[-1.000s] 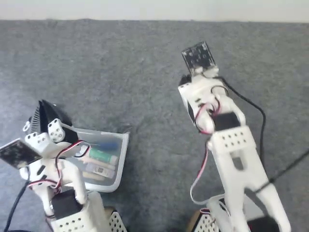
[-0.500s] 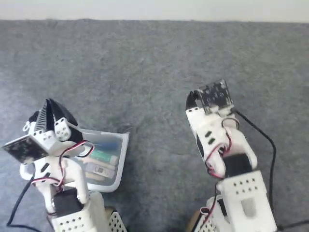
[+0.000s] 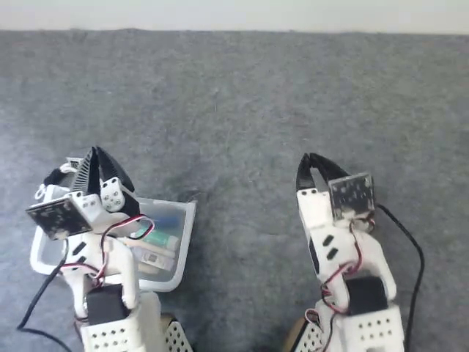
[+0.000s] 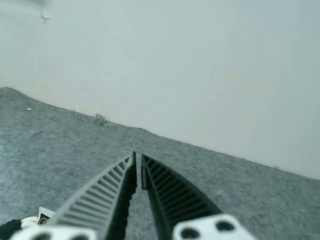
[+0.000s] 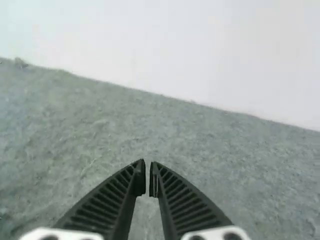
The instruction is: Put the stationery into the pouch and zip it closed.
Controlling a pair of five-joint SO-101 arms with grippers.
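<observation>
Grey, felt-like cloth covers the tabletop [image 3: 242, 103]. The clear pouch [image 3: 182, 246] lies flat on it just behind the left pincer [image 3: 94, 152], tucked under that arm's wrist and showing on both sides of it. Through the plastic I can make out stationery already inside: a green piece [image 3: 155, 236], a white piece [image 3: 150, 257] beside it, and a blue piece [image 3: 167, 218] closer to the left pincer's tip. Every piece I can see sits within the pouch's outline, so I judge the filling step done or nearly so. I cannot tell whether the zip is drawn shut. The arm covers much of the pouch, and the zip is too small to make out. If it is open, closing it is what remains.

The left pincer has its two ribbed fingers pressed together with barely a hairline between them. It grips nothing, touches nothing, and is lifted off the cloth, pointing towards the pale wall [image 4: 200, 60]. The right pincer is in the same state, fingers brought together, empty and raised above bare cloth. It is well apart from the pouch, which lies off to its left and behind its tip.
</observation>
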